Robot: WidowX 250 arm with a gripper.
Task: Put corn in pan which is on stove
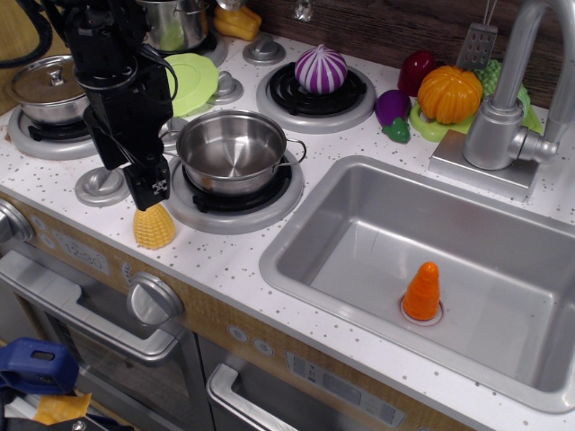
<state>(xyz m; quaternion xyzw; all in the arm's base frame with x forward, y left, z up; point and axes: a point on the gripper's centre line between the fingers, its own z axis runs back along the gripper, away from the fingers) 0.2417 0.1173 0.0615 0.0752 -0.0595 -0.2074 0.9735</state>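
Note:
The corn (154,229), a small yellow bumpy cob, stands on the white speckled stove top (225,260) near its front edge, left of and in front of the pan. The pan (232,151) is a shiny lidless steel pot, empty, on the front burner (235,205). My black gripper (153,197) comes straight down onto the corn's narrow top and hides it. The fingers are close together around that top, and the corn's base still rests on the counter.
A lidded steel pot (49,88) sits on the left burner and a taller pot (175,22) at the back. A purple onion (321,69) is on the rear burner. An orange carrot (421,292) stands in the sink (359,224). A faucet (508,108) and toy vegetables are at right.

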